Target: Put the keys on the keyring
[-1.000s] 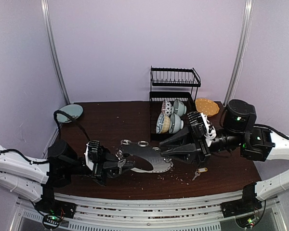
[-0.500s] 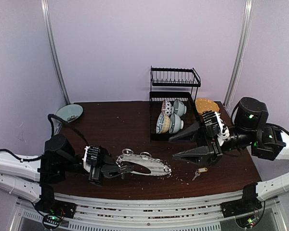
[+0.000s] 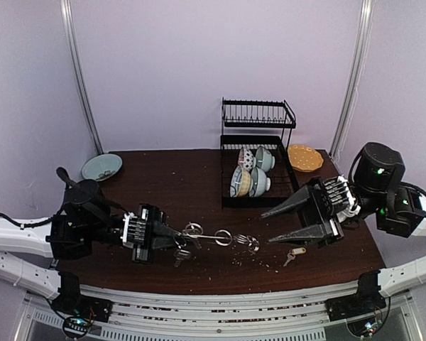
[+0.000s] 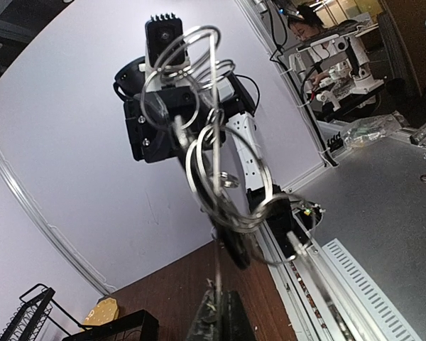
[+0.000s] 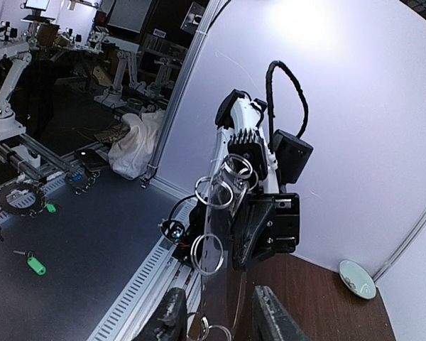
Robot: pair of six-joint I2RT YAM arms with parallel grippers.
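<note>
Top external: yellow-tagged silver key [image 3: 292, 254] beside spread-apart right gripper [image 3: 267, 229], left gripper [image 3: 169, 239] clamping grey metal hoop [image 3: 214, 238], bowls [image 3: 250, 182] in black wire rack [image 3: 259, 108].

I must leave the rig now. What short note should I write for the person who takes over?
Grippers: left gripper shut on the keyring, held out edge-on; right gripper open, empty, beside the keyring's far end.
The keys: on the table, near the right gripper, not grasped.
Done: keyring picked up.
Left: grasp the keys, thread them onto the keyring.
</note>
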